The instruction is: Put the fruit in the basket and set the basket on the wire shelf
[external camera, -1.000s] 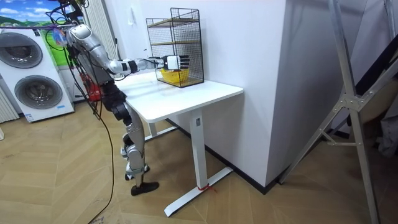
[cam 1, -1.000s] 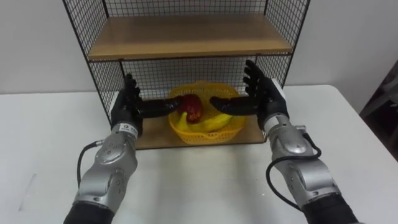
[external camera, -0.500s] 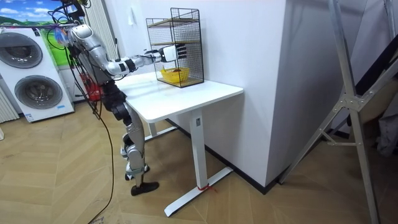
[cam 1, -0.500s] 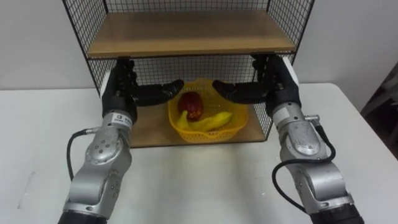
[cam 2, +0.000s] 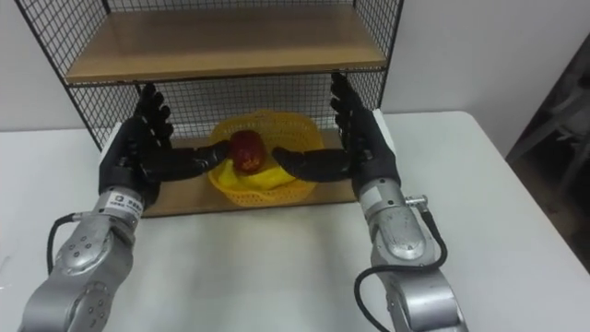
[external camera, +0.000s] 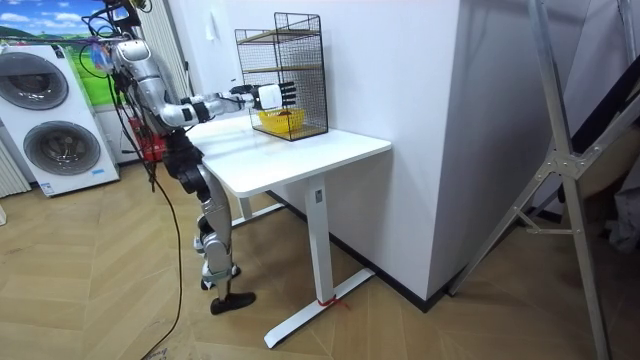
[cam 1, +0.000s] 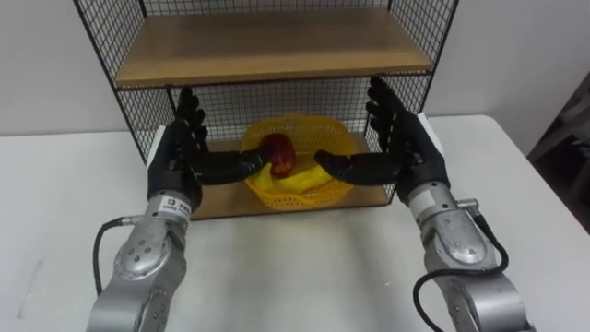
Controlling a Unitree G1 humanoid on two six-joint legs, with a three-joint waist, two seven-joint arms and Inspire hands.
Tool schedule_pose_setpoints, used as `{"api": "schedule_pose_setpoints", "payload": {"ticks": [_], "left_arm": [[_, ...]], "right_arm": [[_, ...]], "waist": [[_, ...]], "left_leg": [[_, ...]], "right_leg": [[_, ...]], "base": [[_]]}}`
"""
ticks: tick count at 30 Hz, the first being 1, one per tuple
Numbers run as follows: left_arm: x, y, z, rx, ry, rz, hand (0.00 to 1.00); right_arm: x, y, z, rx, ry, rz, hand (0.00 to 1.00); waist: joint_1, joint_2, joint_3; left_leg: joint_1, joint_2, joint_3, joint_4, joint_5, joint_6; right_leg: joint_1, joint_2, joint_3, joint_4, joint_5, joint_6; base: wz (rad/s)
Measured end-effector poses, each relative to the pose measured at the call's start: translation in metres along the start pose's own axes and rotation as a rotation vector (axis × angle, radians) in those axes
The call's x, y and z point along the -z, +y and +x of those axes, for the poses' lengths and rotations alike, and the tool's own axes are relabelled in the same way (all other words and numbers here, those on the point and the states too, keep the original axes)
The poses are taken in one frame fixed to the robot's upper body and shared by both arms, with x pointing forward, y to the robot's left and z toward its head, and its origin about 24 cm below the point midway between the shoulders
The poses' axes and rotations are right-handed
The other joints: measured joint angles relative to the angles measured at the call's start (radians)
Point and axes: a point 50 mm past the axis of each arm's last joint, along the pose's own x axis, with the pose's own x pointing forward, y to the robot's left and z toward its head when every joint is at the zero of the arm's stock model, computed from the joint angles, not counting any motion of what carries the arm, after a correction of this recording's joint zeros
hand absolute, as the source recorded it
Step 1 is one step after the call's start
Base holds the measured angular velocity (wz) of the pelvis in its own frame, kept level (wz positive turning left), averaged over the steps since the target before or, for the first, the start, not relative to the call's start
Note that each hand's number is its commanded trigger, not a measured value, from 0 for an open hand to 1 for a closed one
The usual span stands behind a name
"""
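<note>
Both hands hold nothing. The left hand (cam 1: 180,159) and right hand (cam 1: 407,155) flank the yellow basket (cam 1: 297,197), fingers (cam 1: 190,112) straight, spread apart and pointing up. The thumbs reach inward over its rim; whether they touch it cannot be told. The basket sits on the lower board of the wire shelf (cam 1: 267,46), which stands on the counter (cam 1: 295,272). It holds a red apple (cam 1: 278,153) and a banana (cam 1: 310,176) lying left to right.

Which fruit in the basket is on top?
The red apple: it sits highest, resting on the yellow bananas that lie beneath it in the basket.
</note>
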Motion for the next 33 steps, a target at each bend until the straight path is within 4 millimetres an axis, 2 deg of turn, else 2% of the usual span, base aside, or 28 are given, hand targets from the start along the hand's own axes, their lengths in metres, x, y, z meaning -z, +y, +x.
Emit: {"api": "schedule_pose_setpoints", "payload": {"ticks": [8, 12, 14, 16, 18, 21, 26, 29, 33], "left_arm": [[0.001, 0.002, -0.017, 0.014, -0.046, 0.046, 0.00], [0.011, 0.010, -0.034, 0.007, -0.030, 0.054, 0.00], [0.020, 0.014, -0.042, -0.001, 0.007, 0.053, 0.00], [0.028, 0.017, -0.053, 0.008, 0.047, 0.041, 0.00], [0.032, 0.018, -0.061, 0.025, 0.065, 0.006, 0.00], [0.037, 0.019, -0.067, 0.053, 0.084, -0.026, 0.00], [0.034, 0.021, -0.070, 0.084, 0.057, -0.049, 0.00], [0.034, 0.022, -0.074, 0.084, 0.046, -0.050, 0.00], [0.040, 0.027, -0.084, 0.065, 0.079, -0.046, 0.00]], "right_arm": [[0.005, -0.001, -0.013, -0.050, -0.011, 0.009, 0.00], [0.018, -0.004, -0.033, -0.073, 0.023, -0.004, 0.00], [0.026, -0.004, -0.042, -0.080, 0.062, -0.008, 0.00], [0.032, -0.004, -0.049, -0.099, 0.090, -0.003, 0.00], [0.033, -0.005, -0.053, -0.108, 0.095, 0.014, 0.00], [0.033, -0.008, -0.057, -0.118, 0.090, 0.070, 0.00], [0.031, -0.013, -0.062, -0.117, 0.077, 0.071, 0.00], [0.032, -0.015, -0.064, -0.115, 0.079, 0.068, 0.00], [0.034, -0.022, -0.071, -0.090, 0.092, 0.061, 0.00]], "waist": [[0.000, 0.005, -0.0011], [0.001, -0.007, 0.0068], [0.003, -0.013, 0.0096], [0.003, -0.021, 0.0057], [0.004, -0.025, 0.0050], [0.007, -0.028, 0.0081], [0.018, -0.025, 0.0070], [0.021, -0.018, 0.0020], [0.019, -0.014, 0.0033]], "left_leg": [[0.004, 0.004, 0.023, -0.011, 0.000, -0.001], [0.003, 0.004, 0.029, -0.025, 0.005, -0.003], [0.002, 0.004, 0.029, -0.026, 0.005, -0.003], [-0.008, 0.004, 0.029, -0.027, 0.004, -0.004], [-0.013, 0.004, 0.029, -0.027, 0.005, -0.003], [-0.017, 0.004, 0.029, -0.026, 0.005, -0.003], [-0.019, 0.004, 0.027, -0.024, 0.005, -0.004], [-0.032, 0.004, 0.027, -0.025, 0.005, -0.003], [-0.048, 0.002, 0.017, -0.025, 0.009, -0.003]], "right_leg": [[-0.015, 0.005, 0.023, -0.001, 0.001, 0.001], [-0.018, 0.006, 0.025, -0.001, 0.005, -0.002], [-0.023, 0.006, 0.025, 0.000, 0.001, 0.002], [-0.036, 0.006, 0.030, 0.003, -0.002, 0.006], [-0.036, 0.007, 0.034, 0.002, 0.001, 0.003], [-0.037, 0.009, 0.034, -0.002, 0.006, -0.002], [-0.040, 0.006, 0.021, -0.002, 0.001, 0.003], [-0.049, 0.005, 0.020, -0.001, 0.002, 0.003], [-0.056, 0.004, 0.006, -0.003, 0.004, 0.000]], "base": [[-0.10], [-0.02], [-0.02], [-0.03], [-0.02], [0.00], [0.02], [0.00], [0.11]]}}
